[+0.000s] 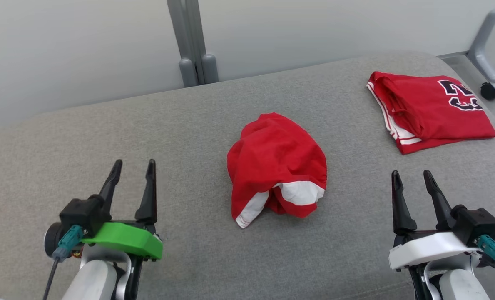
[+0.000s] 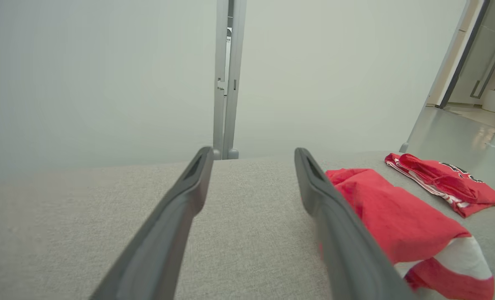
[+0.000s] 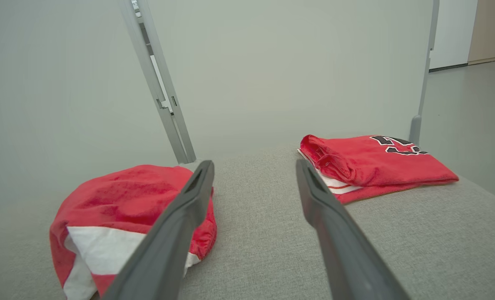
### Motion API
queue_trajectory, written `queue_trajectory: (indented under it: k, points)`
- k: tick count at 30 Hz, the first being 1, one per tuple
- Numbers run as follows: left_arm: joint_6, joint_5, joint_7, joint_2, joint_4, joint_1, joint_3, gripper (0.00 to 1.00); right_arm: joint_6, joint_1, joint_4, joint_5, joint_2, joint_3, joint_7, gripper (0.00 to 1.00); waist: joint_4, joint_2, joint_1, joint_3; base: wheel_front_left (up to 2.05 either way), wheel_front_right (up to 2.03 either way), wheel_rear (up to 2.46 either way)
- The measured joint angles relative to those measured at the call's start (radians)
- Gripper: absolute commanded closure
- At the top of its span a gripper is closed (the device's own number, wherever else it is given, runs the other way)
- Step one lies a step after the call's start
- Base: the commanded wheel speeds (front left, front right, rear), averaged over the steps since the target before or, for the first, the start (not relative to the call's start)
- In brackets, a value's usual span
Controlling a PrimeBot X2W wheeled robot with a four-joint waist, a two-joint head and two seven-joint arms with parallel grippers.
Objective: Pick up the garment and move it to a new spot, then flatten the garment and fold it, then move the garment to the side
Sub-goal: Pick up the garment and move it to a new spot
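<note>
While poised at the near edge of the grey cushion (image 1: 230, 266), holds the left gripper (image 1: 134, 163) and the right gripper (image 1: 410, 173) each parted and empty, both aimed toward the far side. Finds the red garment (image 1: 277, 166) heaped at mid-cushion, between the two and a little farther off than either, touching neither. Lies right of the left gripper and left of the right gripper, about as near to one as to the other, so favours neither arm. Shows no clear long axis, being a bunched mound, with white trim (image 1: 301, 192) turned to the near side. Calls, by judgement, for a reach inward and forward from either side to pinch that near hem. Leaves a folded red jersey (image 1: 430, 110) well apart at far right, out of the path
</note>
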Motion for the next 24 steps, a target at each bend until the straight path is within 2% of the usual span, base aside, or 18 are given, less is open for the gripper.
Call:
queue_trajectory:
  k: [7, 15, 24]
  points:
    - [0.002, 0.043, 0.000, -0.004, -0.066, 0.108, 0.117, 0.00, 0.000, 0.005, -0.004, -0.011, 0.000, -0.001, 0.002, 0.00, 0.069, -0.0001, 0.0000, -0.014, 0.00, 0.00, 0.00]
    - [-0.032, 0.101, 0.000, -0.004, -0.079, 0.190, 0.179, 0.00, 0.000, 0.017, -0.010, -0.020, -0.005, -0.007, 0.007, 0.00, 0.144, 0.0000, 0.0000, -0.034, 0.00, 0.00, 0.00]
    - [-0.058, 0.134, 0.000, -0.015, -0.106, 0.270, 0.245, 0.00, 0.000, 0.040, -0.021, -0.020, -0.017, -0.002, 0.015, 0.00, 0.173, 0.0000, 0.0000, -0.056, 0.00, 0.00, 0.00]
